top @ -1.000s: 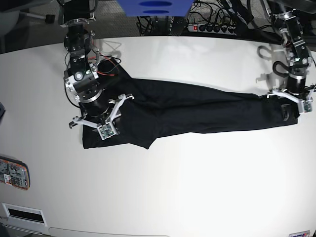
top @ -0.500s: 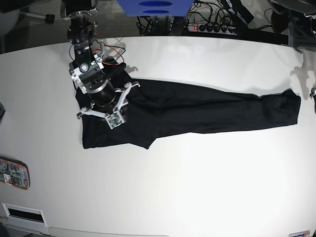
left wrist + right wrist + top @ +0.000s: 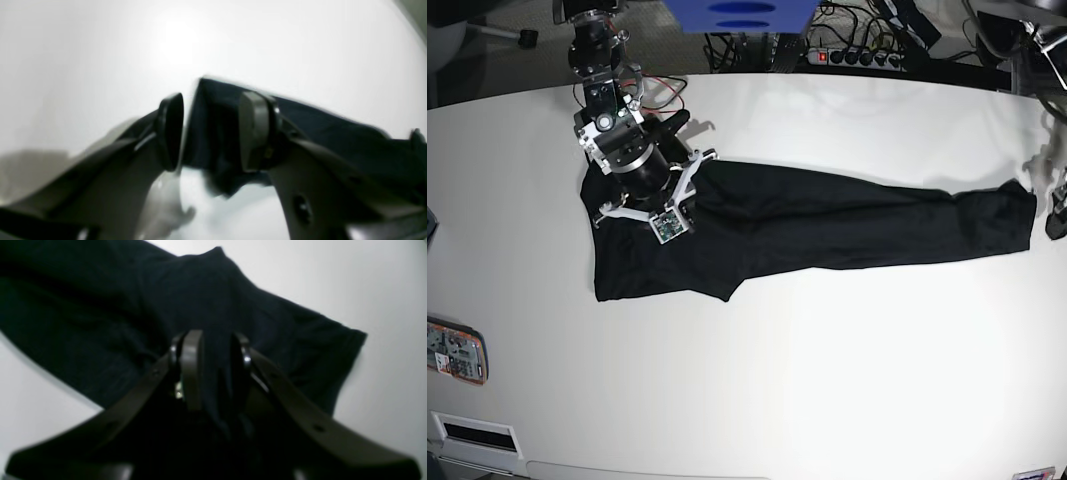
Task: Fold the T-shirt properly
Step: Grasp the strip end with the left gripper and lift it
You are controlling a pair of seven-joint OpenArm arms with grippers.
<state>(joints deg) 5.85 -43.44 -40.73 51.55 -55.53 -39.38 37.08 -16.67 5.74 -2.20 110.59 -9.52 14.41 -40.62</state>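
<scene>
The black T-shirt [image 3: 847, 225] lies stretched in a long band across the white table [image 3: 827, 380]. My right gripper [image 3: 655, 195] sits over the shirt's left end. In the right wrist view the right gripper [image 3: 215, 368] has its fingers close together, with nothing pinched between them and the T-shirt [image 3: 83, 323] beyond them. My left gripper [image 3: 1057, 215] shows only at the base view's right edge, just off the shirt's right end. In the blurred left wrist view the left gripper [image 3: 213, 131] stands open, nothing in it, and the T-shirt [image 3: 333, 130] end lies beyond its fingers.
A power strip [image 3: 852, 55] with tangled cables runs behind the table's far edge, beside a blue object [image 3: 737, 15]. An orange device [image 3: 455, 350] lies at the table's left edge. A white plate [image 3: 472, 432] sits at the front left corner.
My left gripper has let go of the shirt's right end and drawn back to the right edge. My right gripper has moved toward the table's back over the shirt's left end.
</scene>
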